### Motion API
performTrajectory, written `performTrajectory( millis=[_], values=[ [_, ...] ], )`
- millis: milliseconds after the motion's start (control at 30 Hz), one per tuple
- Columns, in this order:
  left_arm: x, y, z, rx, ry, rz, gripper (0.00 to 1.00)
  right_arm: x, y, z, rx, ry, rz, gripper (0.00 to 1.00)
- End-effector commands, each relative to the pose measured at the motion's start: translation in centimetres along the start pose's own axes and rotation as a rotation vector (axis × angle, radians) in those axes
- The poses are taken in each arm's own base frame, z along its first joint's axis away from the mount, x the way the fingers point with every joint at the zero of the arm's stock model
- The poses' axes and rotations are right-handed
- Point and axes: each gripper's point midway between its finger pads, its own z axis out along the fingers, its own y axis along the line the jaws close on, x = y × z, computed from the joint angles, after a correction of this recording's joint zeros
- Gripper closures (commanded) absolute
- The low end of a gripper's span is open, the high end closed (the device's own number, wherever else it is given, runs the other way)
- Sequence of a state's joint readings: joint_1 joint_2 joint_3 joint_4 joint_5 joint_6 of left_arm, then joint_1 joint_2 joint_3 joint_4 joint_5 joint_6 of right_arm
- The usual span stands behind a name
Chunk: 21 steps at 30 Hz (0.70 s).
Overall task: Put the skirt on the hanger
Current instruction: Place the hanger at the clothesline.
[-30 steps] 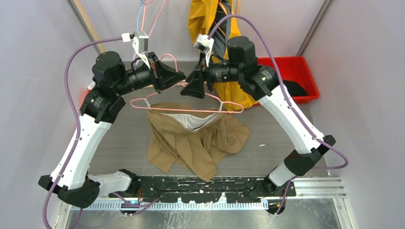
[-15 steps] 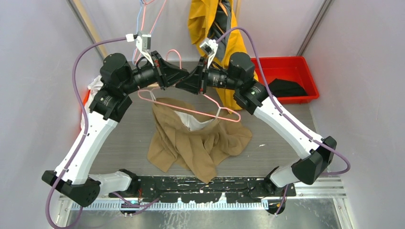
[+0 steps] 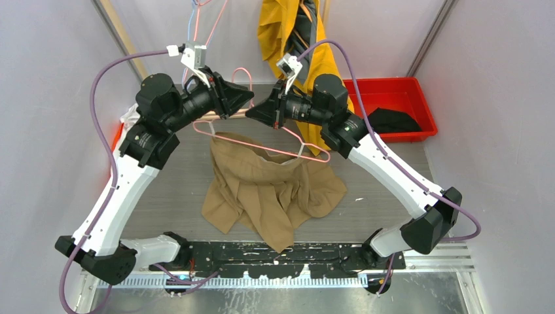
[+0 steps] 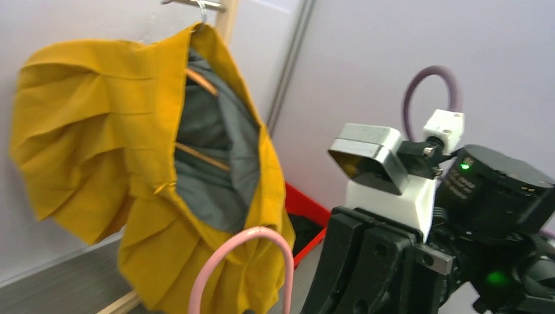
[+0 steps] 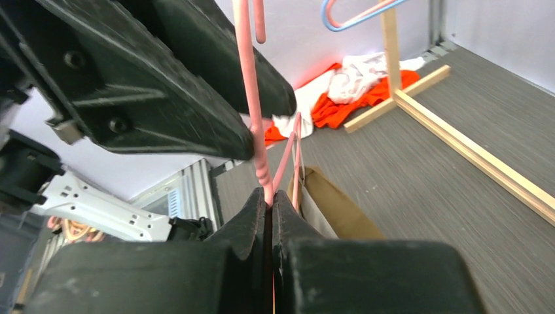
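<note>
At table centre, the tan skirt (image 3: pixel 268 196) lies in soft, crumpled folds, its waistband raised to the thin pink wire hanger (image 5: pixel 256 131), which slants from 10 to 4 o'clock above it. My right gripper (image 5: pixel 269 196) is pinched on the hanger's neck, its black fingers pressed flat against the wire. My left gripper (image 3: pixel 245 99) sits at its 9 o'clock, by the curved hook; whether it grips I cannot tell. Pleated yellow cloth (image 4: pixel 98 150) hangs at 12.
</note>
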<state>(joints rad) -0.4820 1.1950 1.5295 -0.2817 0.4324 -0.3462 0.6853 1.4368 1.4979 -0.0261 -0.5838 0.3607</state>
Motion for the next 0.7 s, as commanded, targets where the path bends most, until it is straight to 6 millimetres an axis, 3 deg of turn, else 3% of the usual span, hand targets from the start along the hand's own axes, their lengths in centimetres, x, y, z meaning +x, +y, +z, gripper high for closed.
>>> performTrajectory(
  millis=[0, 167, 333, 500, 533, 667],
  values=[
    [-4.9, 2.4, -2.6, -0.215, -0.139, 0.094, 0.70, -5.2, 1.0, -2.2, 0.084, -0.154, -0.104, 0.99],
    [-6.1, 4.3, -6.9, -0.424, -0.181, 0.112, 0.64, -7.7, -0.7, -2.8, 0.216, -0.206, -0.130, 0.99],
    [-4.9, 5.5, -10.7, -0.566, -0.171, 0.104, 0.63, -12.0, -2.4, -3.5, 0.375, -0.284, -0.183, 0.99],
    [-2.9, 6.2, -12.7, -0.629, -0.157, 0.079, 0.63, -16.5, -4.1, -3.4, 0.500, -0.349, -0.225, 0.99],
    [-2.3, 6.4, -12.9, -0.636, -0.148, 0.077, 0.62, -18.1, -3.9, -3.6, 0.516, -0.384, -0.233, 0.99],
    [-1.1, 6.6, -13.5, -0.652, -0.126, 0.066, 0.62, -20.3, -5.7, -2.7, 0.571, -0.441, -0.250, 0.99]
  ],
)
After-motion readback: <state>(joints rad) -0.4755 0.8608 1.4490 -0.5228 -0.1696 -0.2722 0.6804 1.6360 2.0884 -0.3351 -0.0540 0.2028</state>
